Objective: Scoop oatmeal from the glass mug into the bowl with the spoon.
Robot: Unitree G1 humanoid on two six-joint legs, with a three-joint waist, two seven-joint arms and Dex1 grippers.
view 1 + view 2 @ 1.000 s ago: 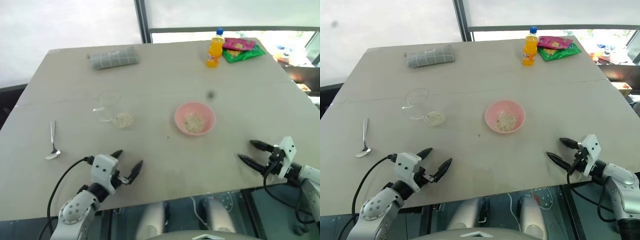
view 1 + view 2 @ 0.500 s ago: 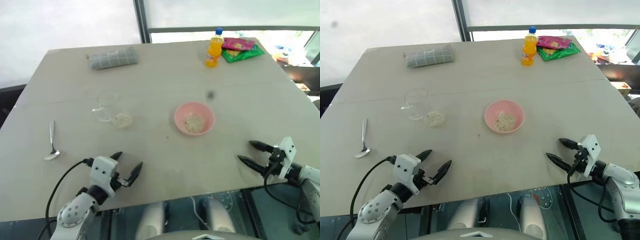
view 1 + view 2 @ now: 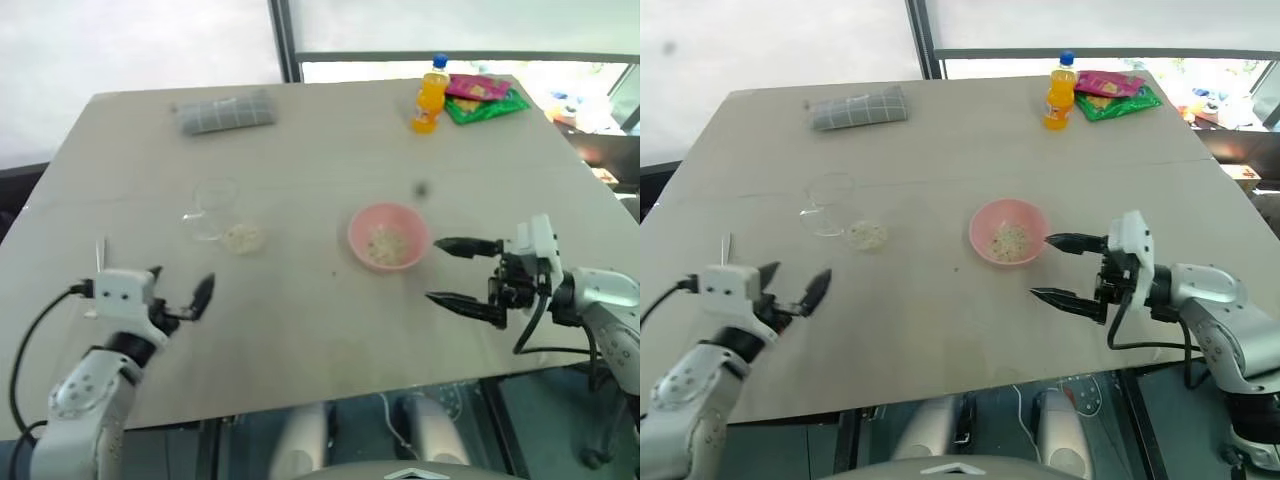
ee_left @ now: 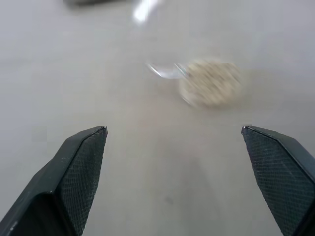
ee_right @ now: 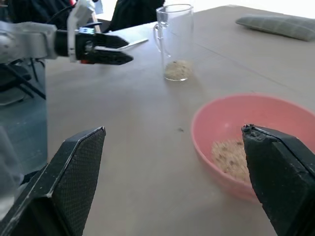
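- Both arms have risen: the left gripper (image 3: 788, 289) swung out toward the spoon (image 3: 726, 246), the right gripper (image 3: 1068, 270) in beside the pink bowl (image 3: 1009, 233); both spread, empty.
- Farther off, the glass mug (image 3: 830, 206) holds oatmeal (image 3: 867, 235).

You're working on a matt, pale beige table (image 3: 940, 330) with a smooth, faintly mottled top. The glass mug (image 5: 174, 37) is clear, glossy glass, and the oatmeal (image 5: 177, 70) in its base looks dry, flaky and rough. The bowl (image 5: 275, 110) is smooth pink with a soft sheen, like plastic or glazed ware; you can't tell which. The spoon (image 3: 101, 253) reads as bright polished metal. Each black finger pad (image 4: 81, 162) carries a fine cross-hatched, matt texture. At the far side sit a folded grey checked cloth (image 3: 858, 106), soft-looking, a glossy orange plastic bottle (image 3: 1060, 92), and shiny foil-like snack packets (image 3: 1110, 95).
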